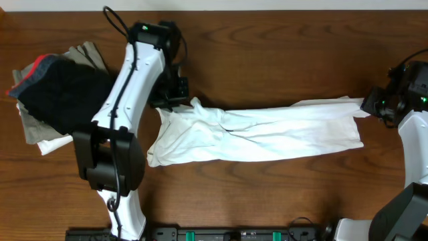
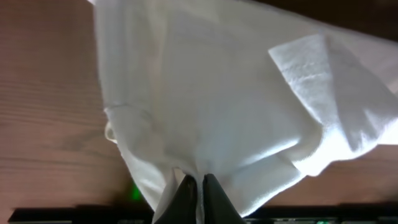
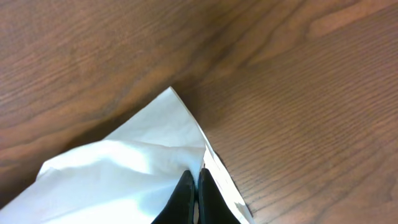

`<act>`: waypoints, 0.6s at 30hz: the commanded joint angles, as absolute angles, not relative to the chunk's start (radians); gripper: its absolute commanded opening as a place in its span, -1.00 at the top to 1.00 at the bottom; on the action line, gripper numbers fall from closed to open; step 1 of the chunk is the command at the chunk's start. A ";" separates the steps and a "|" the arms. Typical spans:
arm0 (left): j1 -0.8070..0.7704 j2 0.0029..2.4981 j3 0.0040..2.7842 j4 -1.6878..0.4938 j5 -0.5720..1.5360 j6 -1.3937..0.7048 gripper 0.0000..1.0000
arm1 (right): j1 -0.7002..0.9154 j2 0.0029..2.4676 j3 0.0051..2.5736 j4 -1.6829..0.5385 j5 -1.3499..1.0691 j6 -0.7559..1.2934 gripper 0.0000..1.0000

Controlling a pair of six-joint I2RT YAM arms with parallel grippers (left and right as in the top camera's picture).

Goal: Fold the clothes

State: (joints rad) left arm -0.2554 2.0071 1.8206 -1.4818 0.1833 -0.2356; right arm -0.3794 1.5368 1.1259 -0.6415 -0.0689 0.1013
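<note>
Overhead: the clothes point(image 1: 267, 134) are one plain white piece of thin cloth. It lies in a long strip across the middle of the table point(image 1: 267, 40), running from left to right. It has many soft wrinkles and no picture on it. The left end is bunched up and wider. The right end is flatter and comes to a small pulled-out corner. The left gripper point(image 1: 175, 100) is at the far left corner of the cloth. The right gripper point(image 1: 370, 106) is at the far right corner, near the table's right side. On the table's left side sits a pile with a black garment point(image 1: 63, 94) and a khaki-grey garment point(image 1: 87, 53) under it.

Left wrist: the white cloth point(image 2: 217, 93) fills most of the view, with brown table point(image 2: 43, 93) at the left. The cloth fans out from the left gripper point(image 2: 198, 183) in long folds, and one flap is turned over at the right. The two dark fingers are pressed together and pinch the cloth between them.

Right wrist: a pointed white corner point(image 3: 137, 168) lies on the table point(image 3: 298, 74). The right gripper point(image 3: 196, 177) has its fingers squeezed tight on the edge of that corner.
</note>
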 commanded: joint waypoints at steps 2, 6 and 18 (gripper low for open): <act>-0.288 2.000 1.723 -1.463 0.175 -0.231 0.88 | -0.393 1.543 1.122 -0.619 -0.048 0.088 0.97; -0.301 2.000 1.638 -1.441 0.175 -0.231 0.88 | -0.393 1.551 1.116 -0.625 -0.049 0.070 0.98; -0.300 2.000 1.485 -1.362 0.167 -0.231 0.86 | -0.392 1.699 1.052 -0.673 -0.049 0.070 0.97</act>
State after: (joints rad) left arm -0.3031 2.0071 1.5040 -1.3636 0.1829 -0.2356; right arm -0.3794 1.6672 1.0630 -0.6712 -0.0563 0.0860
